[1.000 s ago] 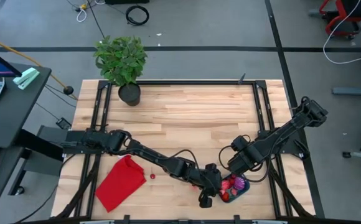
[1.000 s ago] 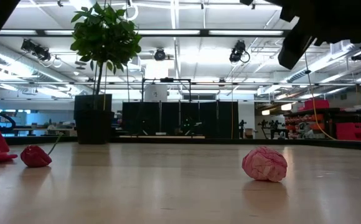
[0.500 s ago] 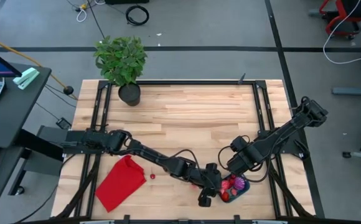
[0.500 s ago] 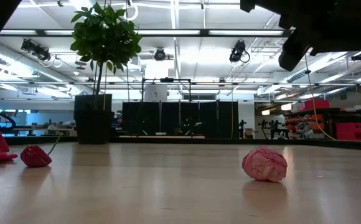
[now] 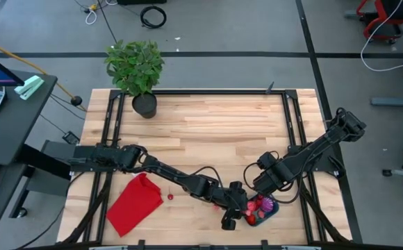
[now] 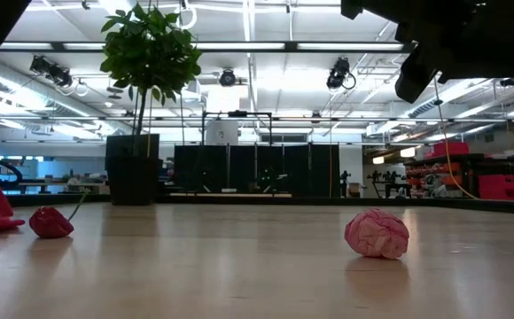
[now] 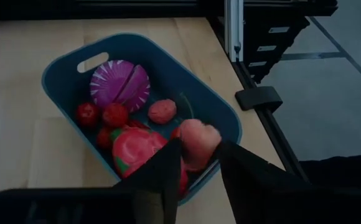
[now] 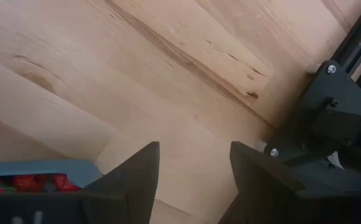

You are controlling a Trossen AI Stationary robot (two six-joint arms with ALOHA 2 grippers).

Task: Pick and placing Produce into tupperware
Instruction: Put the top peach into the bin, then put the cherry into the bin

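Unmarked wooden table [image 5: 208,125], unlabelled tupperware [image 7: 68,68]

Teal-blue plastic tupperware tub [image 7: 224,112]; purple toy vegetable with white stripes [image 7: 120,86]; small red toy fruits [image 7: 101,115]; pale striped wooden tabletop [image 5: 215,132]; flat red cloth [image 5: 135,203].

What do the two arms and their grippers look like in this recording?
Both arms are dark, nearly black, built of jointed segments. A thin black cable loops beside the left arm. The left gripper and right gripper each have two flat, dark, tapered fingers. No markings show.
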